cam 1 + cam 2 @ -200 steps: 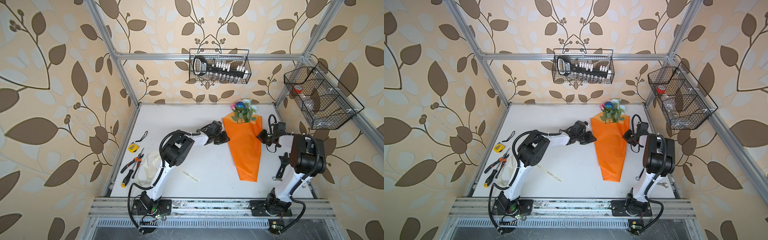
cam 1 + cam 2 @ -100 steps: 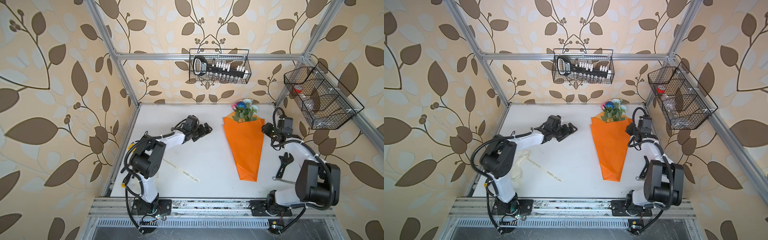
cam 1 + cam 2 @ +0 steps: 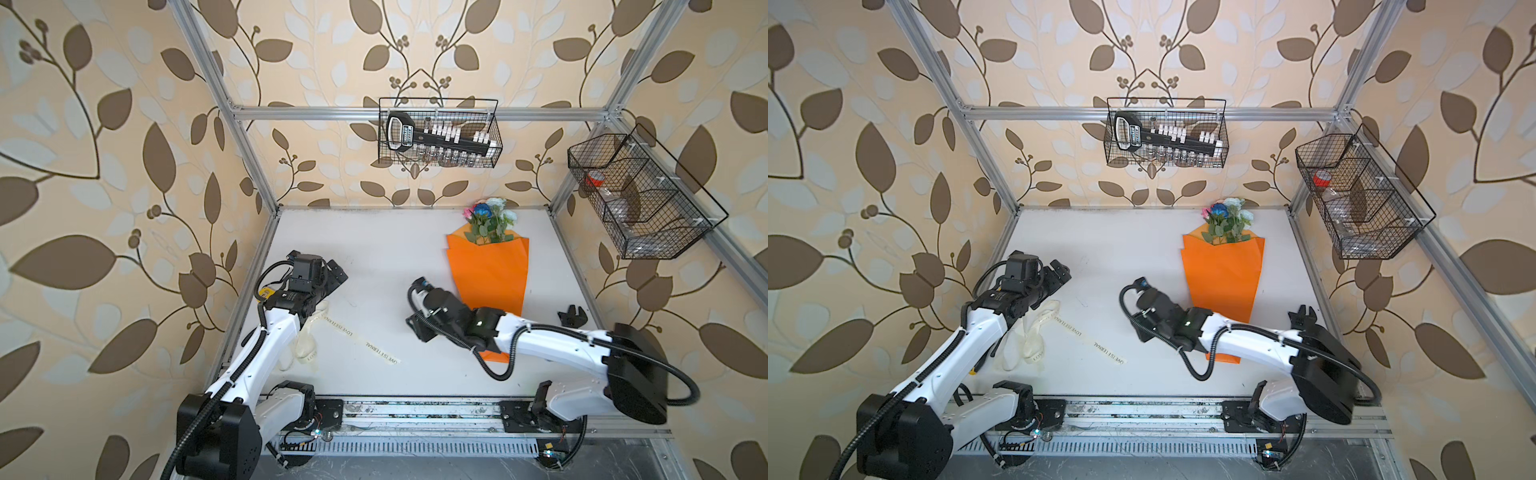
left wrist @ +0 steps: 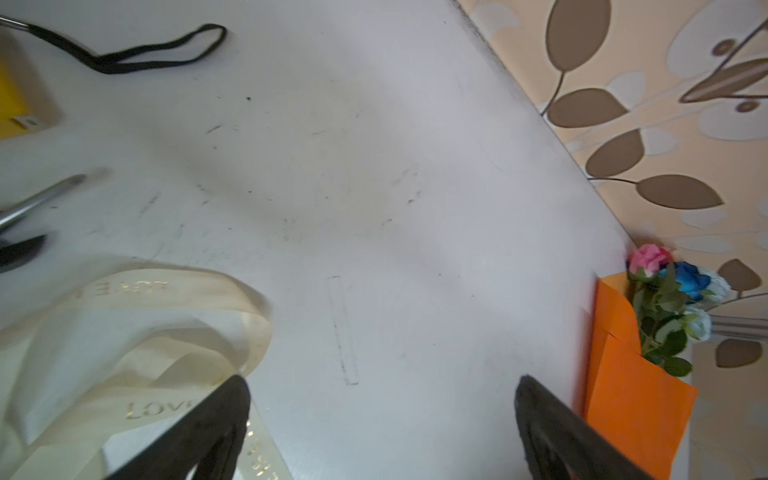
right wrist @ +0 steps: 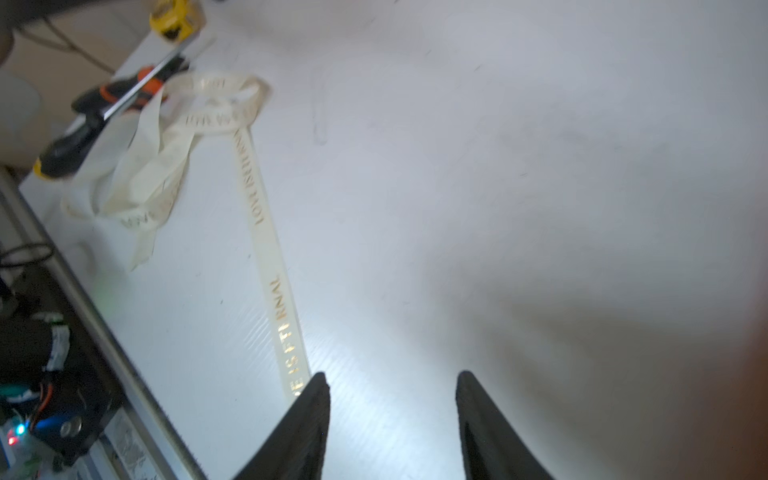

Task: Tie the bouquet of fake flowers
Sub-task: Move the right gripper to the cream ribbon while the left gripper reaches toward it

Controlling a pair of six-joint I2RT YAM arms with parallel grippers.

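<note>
One bouquet lies right of centre, one ribbon lower left. Two pincers: left gripper gapes wide, empty; right gripper stands parted, empty too.

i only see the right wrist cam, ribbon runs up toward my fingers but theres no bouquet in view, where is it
Observer: The bouquet of fake flowers lies flat on the table, right of the middle in both top views, with its blooms toward the back wall.
Operator: is the left gripper holding anything
Observer: No. The left gripper is open and empty, close beside the looped end of the ribbon.
Operator: any ribbon round the bouquet yet
Observer: None. In both top views the whole ribbon lies apart from the bouquet, on the table to its left.
</note>
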